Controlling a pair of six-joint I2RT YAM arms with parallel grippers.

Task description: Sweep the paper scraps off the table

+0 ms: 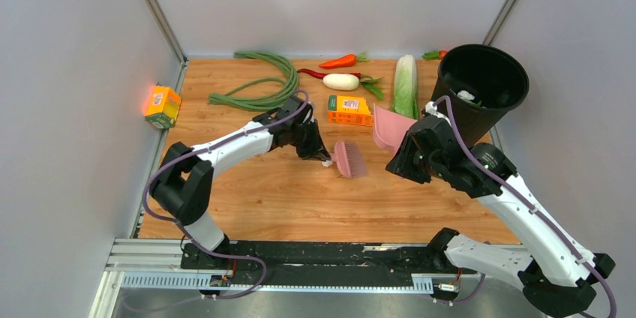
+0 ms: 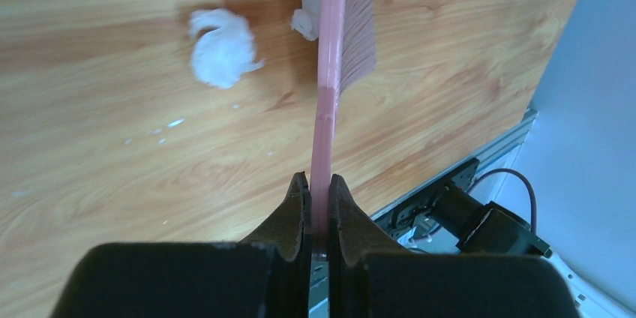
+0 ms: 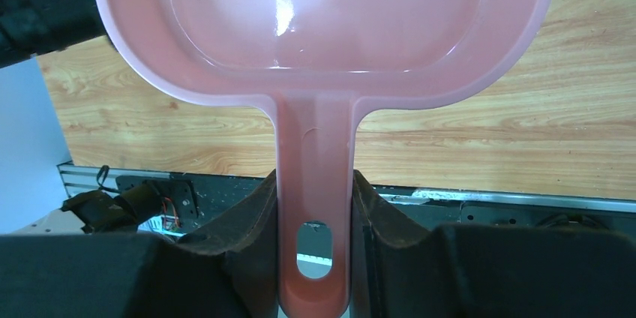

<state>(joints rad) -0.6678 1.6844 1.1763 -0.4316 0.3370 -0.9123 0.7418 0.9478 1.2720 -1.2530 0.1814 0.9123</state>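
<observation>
We see left gripper pinching the brush handle, paper scraps on the table at its back, one touching its spine, opposite the bristles; right gripper clamps the dustpan off the bristle side.

Lab cell, grey panels, aluminium rail

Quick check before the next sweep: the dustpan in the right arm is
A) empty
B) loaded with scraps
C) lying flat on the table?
A: the right wrist view shows the pink dustpan bare inside, raised in the right gripper; two paper scraps lie on the table beside the pink brush.
</observation>
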